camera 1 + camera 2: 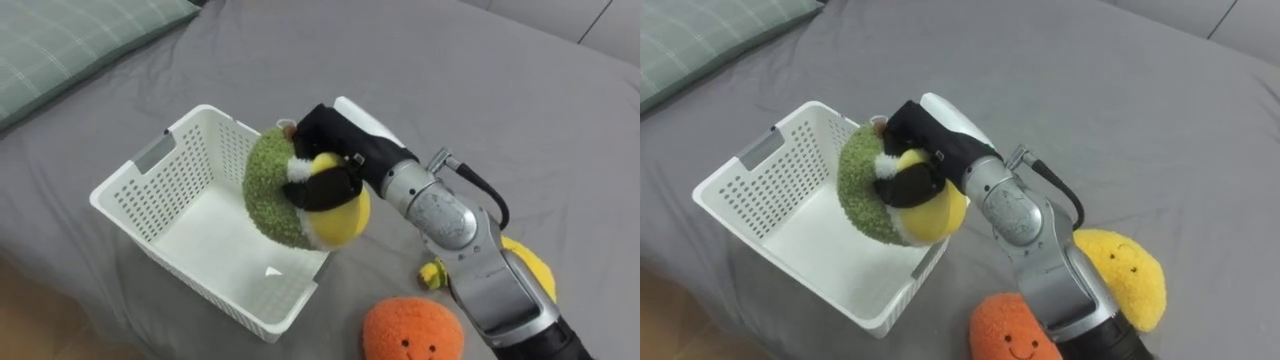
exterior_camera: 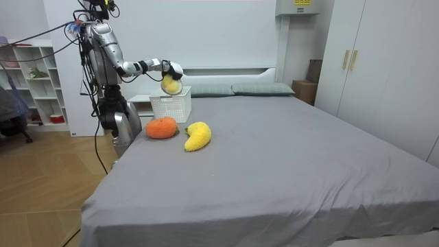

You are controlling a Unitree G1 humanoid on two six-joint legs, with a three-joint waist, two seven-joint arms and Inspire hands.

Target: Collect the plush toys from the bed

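Grey-covered, the bed [image 1: 520,80] carries a white basket [image 1: 150,190] near the edge closest to the robot in the left eye view. The right hand [image 1: 335,150] comes in from the lower right, its dark fingers curled tight round a green and yellow plush toy [image 1: 268,190]. This toy hangs over the basket's right rim, partly above its inside. An orange plush toy [image 1: 412,330] lies at the same near edge, right of the basket. A yellow plush toy [image 1: 530,265] shows just past the forearm. A checked pillow [image 1: 70,40] lies at the upper left.

From the room view, the robot stands on the floor at the bed's side on the room view's left, its arm stretched out with the held toy above the basket. The orange and yellow toys lie close together beside the basket. A wardrobe [image 2: 384,62] stands at the room view's right and a shelf [image 2: 34,82] behind the robot.

Through the right eye view, the fingers wrap the toy's yellow part, and its green side faces the basket.
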